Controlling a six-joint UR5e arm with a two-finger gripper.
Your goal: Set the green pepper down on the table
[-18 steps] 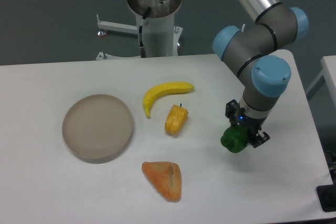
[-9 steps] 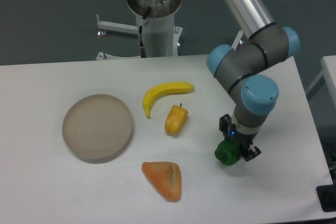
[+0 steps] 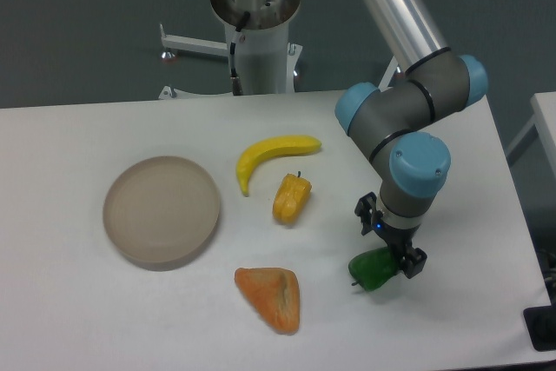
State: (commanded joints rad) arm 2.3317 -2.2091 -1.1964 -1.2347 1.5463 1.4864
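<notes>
Gripper [image 3: 388, 245] clamps green pepper [image 3: 372, 270], lying sideways on table [image 3: 87, 319], stem pointing left.

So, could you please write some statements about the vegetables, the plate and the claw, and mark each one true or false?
1. The green pepper lies on the plate. False: it is low over the white table, right of the orange wedge.
2. The claw is at the green pepper. True.
3. The banana touches the plate. False: they are apart.
4. The yellow pepper sits just below the banana. True.
5. The plate holds nothing. True.
</notes>
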